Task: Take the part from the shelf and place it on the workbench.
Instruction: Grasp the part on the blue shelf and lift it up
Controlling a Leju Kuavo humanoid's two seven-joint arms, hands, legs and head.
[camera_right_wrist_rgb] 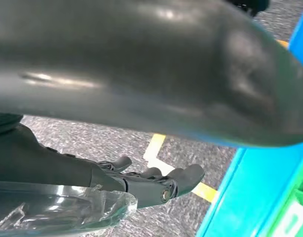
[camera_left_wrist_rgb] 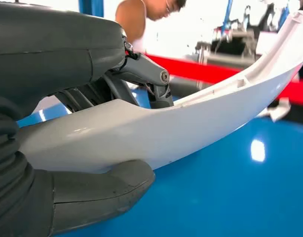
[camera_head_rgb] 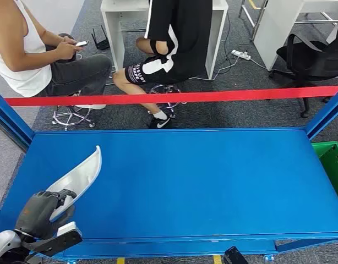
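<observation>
One white curved part [camera_head_rgb: 78,177] in play, clamped in left hand [camera_head_rgb: 42,212] at about 8 o'clock on blue workbench [camera_head_rgb: 200,181]. Left wrist view: thumb [camera_left_wrist_rgb: 101,195] under the part [camera_left_wrist_rgb: 172,128], darker fingers [camera_left_wrist_rgb: 157,81] over its upper edge, so firmly pinched between them. Free tip pointing toward 12 o'clock, raised and curling upward. Lower end hidden by the hand; cannot tell whether touching the surface or just above it.

Step judged: carry done, placement in hand. Part over the bench near its front-left corner, not yet let go.

Next move calls for: lowering until the part's underside rests on the blue top, then spreading fingers and lifting clear without dragging. Curved shell likely to rock or slide on the glossy surface once freed; gentle release advised, well in from the front edge at 6 o'clock.

Right hand [camera_right_wrist_rgb: 157,182] hanging beside the bench over grey floor and yellow tape line [camera_right_wrist_rgb: 157,148]; fingers loosely apart, nothing seen between them.

Beyond, at 12 o'clock: red barrier tape [camera_head_rgb: 175,98], two seated people [camera_head_rgb: 42,55] on stools. Green bin [camera_head_rgb: 331,159] at 3 o'clock.
</observation>
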